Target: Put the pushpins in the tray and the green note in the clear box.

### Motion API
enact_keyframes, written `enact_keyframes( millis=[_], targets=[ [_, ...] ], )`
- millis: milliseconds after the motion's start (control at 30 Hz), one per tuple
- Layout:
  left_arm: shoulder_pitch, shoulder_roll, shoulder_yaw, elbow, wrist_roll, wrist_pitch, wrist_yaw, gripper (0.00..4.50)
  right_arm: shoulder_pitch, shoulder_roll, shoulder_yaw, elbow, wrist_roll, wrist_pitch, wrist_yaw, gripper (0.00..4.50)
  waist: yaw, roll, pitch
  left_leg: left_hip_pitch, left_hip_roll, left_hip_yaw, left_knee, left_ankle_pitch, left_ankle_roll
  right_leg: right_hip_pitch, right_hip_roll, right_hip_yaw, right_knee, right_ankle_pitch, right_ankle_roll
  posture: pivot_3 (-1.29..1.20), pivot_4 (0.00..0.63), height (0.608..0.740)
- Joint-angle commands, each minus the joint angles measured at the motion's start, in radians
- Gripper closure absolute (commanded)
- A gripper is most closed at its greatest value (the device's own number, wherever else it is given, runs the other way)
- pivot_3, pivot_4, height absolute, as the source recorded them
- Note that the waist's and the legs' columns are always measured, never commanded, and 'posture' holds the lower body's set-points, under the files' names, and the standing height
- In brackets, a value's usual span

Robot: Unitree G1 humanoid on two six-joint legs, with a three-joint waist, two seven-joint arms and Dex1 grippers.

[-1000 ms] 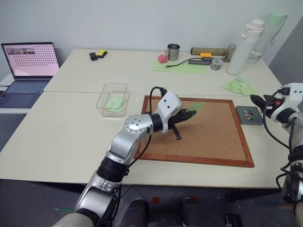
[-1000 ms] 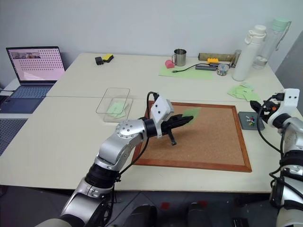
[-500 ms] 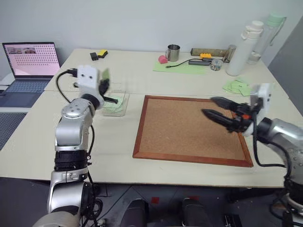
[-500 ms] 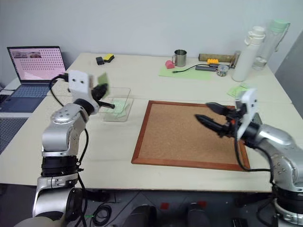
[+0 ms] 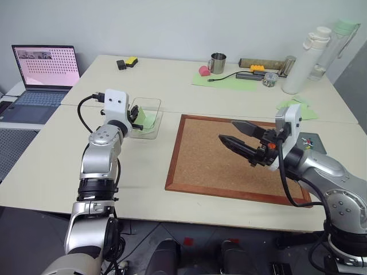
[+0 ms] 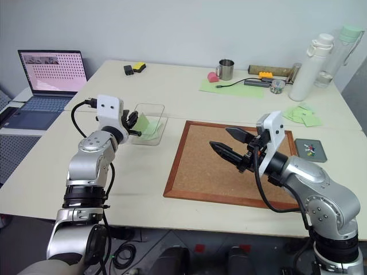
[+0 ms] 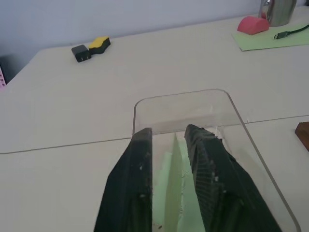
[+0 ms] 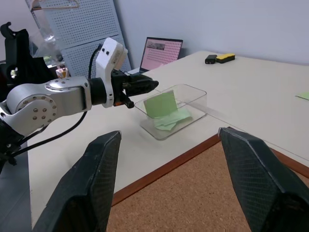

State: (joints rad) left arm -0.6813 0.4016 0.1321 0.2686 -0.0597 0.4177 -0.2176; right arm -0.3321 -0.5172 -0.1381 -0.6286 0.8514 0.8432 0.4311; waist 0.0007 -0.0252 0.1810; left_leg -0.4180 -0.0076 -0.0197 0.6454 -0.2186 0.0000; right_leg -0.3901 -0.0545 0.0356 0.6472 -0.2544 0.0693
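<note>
One green note stands on edge in the clear box, a thin square of pale paper between the left gripper and its slightly parted black fingers, over flatter green paper lying on the box's floor. Whether the fingers still pinch the sheet cannot be told. Low-walled and round-cornered, the transparent box sits on the cream table just left of the wood-framed corkboard. Level and forward, the left arm reaches to the box's near end. Over the rough cork hovers the right gripper, jaws wide apart and empty. Behind its arm, the small dark tray with coloured pushpins lies beside the board's right edge, loose green notes beyond it.
</note>
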Motion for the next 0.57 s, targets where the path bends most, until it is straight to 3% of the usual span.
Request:
enact_keyframes(
  millis=[33, 267, 400, 567],
  targets=[
    [-0.015, 0.014, -0.044, -0.064, -0.022, -0.038, -0.103, 2.29, 0.009, -0.011, -0.040, -0.038, 0.005, -0.024, -0.024, 1.14, 0.000, 0.000, 0.000, 0.000, 0.000, 0.000, 0.000, 0.000, 0.000, 0.000, 0.000, 0.000, 0.000, 0.000, 0.000, 0.00, 0.150, 0.740],
    [0.152, 0.087, -0.185, -0.385, -0.210, 0.098, -0.493, 2.29, 0.113, -0.087, -0.077, -0.061, -0.054, -0.036, -0.025, 1.14, -0.004, 0.000, 0.000, 0.000, 0.000, 0.001, -0.001, 0.000, 0.000, 0.000, 0.000, 0.001, -0.001, 0.000, 0.000, 0.00, 0.150, 0.740],
    [0.240, 0.181, -0.205, -0.519, -0.289, 0.190, -0.613, 2.29, 0.259, -0.205, -0.123, -0.069, -0.107, -0.070, 0.069, 1.14, -0.005, 0.001, 0.000, 0.000, 0.001, 0.002, -0.002, -0.001, 0.000, 0.000, 0.000, 0.002, -0.001, -0.001, -0.002, 0.00, 0.150, 0.740],
    [0.292, 0.281, -0.235, -0.550, -0.274, 0.162, -0.703, 2.29, 0.344, -0.249, -0.201, -0.057, -0.108, -0.093, 0.115, 1.14, -0.005, 0.001, 0.000, 0.003, 0.003, 0.002, -0.001, 0.000, 0.000, 0.001, 0.001, 0.002, 0.000, -0.005, -0.008, 0.00, 0.150, 0.740]
  ],
)
